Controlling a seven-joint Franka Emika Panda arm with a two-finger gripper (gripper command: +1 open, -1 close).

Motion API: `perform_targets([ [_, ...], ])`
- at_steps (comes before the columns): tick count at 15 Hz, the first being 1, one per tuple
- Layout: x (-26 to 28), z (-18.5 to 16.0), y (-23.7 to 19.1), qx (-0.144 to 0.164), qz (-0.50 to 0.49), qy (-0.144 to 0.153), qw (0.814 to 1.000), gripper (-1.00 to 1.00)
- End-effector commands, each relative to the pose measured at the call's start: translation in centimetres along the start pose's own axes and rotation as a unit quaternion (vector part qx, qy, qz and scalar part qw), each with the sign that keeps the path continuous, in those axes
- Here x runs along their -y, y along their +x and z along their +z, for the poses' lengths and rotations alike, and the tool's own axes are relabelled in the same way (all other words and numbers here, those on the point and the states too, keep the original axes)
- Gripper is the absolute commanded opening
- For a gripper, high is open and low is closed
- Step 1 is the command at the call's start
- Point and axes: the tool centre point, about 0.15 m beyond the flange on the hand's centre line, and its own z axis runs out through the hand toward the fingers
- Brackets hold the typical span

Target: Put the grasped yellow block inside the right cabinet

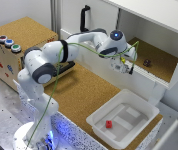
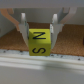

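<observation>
Yellow block [image 2: 39,42] at right cabinet [image 1: 154,62] edge

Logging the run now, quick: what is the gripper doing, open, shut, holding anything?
Gripper: shut on the yellow block, held between its fingers.

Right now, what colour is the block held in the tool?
Bright yellow, with black letters on its faces; the yellow block shows best in the wrist view.

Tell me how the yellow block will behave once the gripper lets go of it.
The yellow block looks rigid and flat-faced, so it should probably settle without rolling. It is tiny between the gripper fingers, so likely light and easily nudged.
</observation>
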Motion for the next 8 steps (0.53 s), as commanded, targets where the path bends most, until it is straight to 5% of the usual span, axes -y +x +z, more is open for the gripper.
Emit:
perform_targets([
  [1,-2.1,3.6,3.7,0.013,0.008,0.043,0.999,-1.0],
  [5,-3.1,5.2,3.8,-0.01,0.037,0.03,0.999,-1.0],
  [6,-2.6,5.1,3.9,-0.011,0.043,0.03,0.999,1.0],
  [8,-1.8,4.0,3.4,-0.026,0.049,0.016,0.998,1.0],
])
